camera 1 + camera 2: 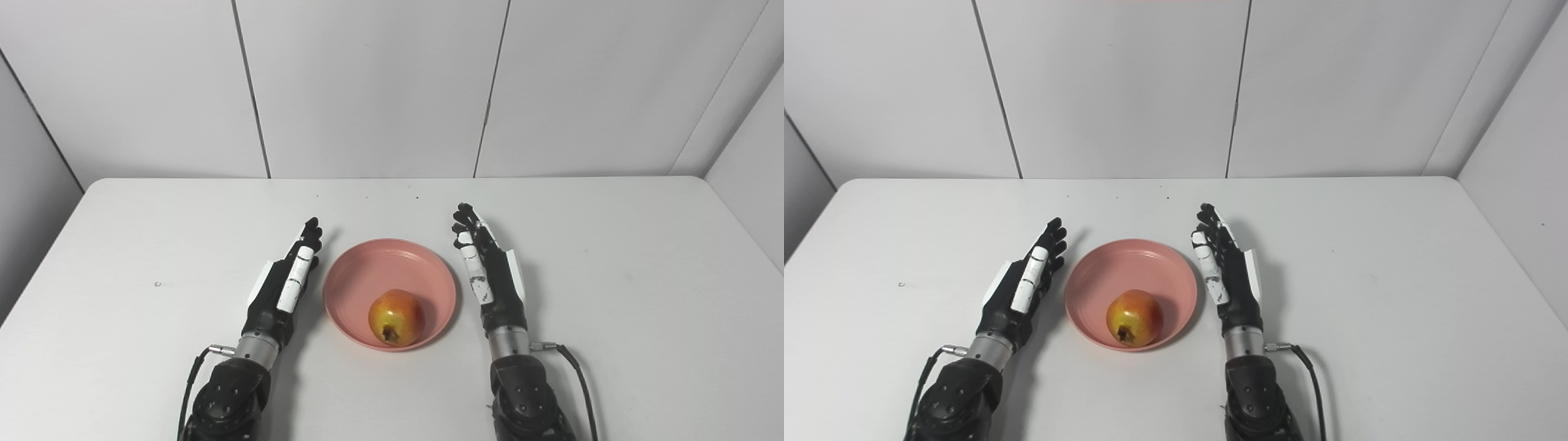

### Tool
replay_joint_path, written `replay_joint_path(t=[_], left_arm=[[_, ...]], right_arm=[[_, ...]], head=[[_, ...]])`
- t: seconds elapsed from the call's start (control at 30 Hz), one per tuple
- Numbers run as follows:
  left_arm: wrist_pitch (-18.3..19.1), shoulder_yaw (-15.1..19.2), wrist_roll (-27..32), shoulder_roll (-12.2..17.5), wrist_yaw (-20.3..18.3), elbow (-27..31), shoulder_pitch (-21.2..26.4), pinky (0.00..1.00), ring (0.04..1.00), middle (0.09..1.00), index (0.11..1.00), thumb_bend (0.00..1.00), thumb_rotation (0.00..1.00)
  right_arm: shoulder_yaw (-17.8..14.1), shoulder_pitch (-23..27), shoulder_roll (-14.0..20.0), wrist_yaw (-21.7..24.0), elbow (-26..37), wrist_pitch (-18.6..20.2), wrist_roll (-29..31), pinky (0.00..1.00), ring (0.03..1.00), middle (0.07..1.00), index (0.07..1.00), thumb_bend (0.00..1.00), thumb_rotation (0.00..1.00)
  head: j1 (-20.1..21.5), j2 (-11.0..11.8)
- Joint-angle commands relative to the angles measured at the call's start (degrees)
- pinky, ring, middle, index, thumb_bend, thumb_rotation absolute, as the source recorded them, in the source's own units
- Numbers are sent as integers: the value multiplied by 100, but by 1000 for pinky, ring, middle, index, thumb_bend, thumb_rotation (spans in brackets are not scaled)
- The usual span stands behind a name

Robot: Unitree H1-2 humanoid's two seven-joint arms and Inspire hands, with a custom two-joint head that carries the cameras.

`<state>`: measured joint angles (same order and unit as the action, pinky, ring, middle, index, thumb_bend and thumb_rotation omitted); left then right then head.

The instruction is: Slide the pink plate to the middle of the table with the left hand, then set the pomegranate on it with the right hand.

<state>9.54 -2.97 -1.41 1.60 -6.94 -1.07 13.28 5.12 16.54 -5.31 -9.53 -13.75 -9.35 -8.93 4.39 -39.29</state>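
Observation:
A pink plate (373, 269) sits on the white table (122, 245), near its middle and toward the front. A yellow-red pomegranate (396, 318) rests inside the plate, at its near side, dark crown end facing me. My left hand (288, 278) lies just left of the plate, open, fingers stretched forward, holding nothing. On the plate's other side my right hand (487, 266) stands edge-on, also open, its fingers apart from the rim. Neither hand touches the fruit.
Grey panelled walls (367, 86) close off the back and both sides of the table. Thin cables run from both wrists down to the forearms at the bottom edge. A small mark (157, 284) shows on the table's left part.

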Motion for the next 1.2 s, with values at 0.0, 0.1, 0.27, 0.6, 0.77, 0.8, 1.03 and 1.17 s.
replay_joint_path(t=[0.0,0.1,0.27,0.6,0.77,0.8,1.03,1.17], left_arm=[[-158,5,-10,18,54,156,225,1000,1000,1000,1000,590,1000],[-166,6,-6,20,48,158,221,1000,1000,1000,1000,587,1000],[-169,6,-11,20,50,156,220,1000,1000,1000,1000,587,1000],[-189,2,-6,22,33,118,241,1000,1000,1000,1000,589,1000],[-198,8,7,16,35,117,236,1000,1000,1000,1000,591,1000],[-210,11,12,15,34,111,238,1000,1000,1000,1000,592,1000],[-218,17,28,13,26,98,247,1000,1000,1000,1000,593,1000],[-204,14,11,10,38,108,242,1000,1000,1000,1000,595,1000]], right_arm=[[-8,-7,-45,45,73,62,10,846,870,880,883,456,1000],[-18,-9,-52,49,85,76,27,847,870,879,882,456,1000],[-5,-7,-39,52,77,44,5,843,863,879,883,463,1000],[11,4,-21,25,88,125,-109,838,866,875,881,470,1000],[-7,0,-40,44,109,164,-86,846,870,880,887,465,1000],[-7,-1,-40,44,113,168,-86,847,871,881,888,466,1000],[4,4,-25,59,118,200,-110,857,878,891,897,488,1000],[-6,4,-32,42,97,188,-110,859,877,889,894,509,1000]], head=[[-2,6],[1,8],[-3,11],[9,16],[14,17],[14,17],[17,25],[17,23]])
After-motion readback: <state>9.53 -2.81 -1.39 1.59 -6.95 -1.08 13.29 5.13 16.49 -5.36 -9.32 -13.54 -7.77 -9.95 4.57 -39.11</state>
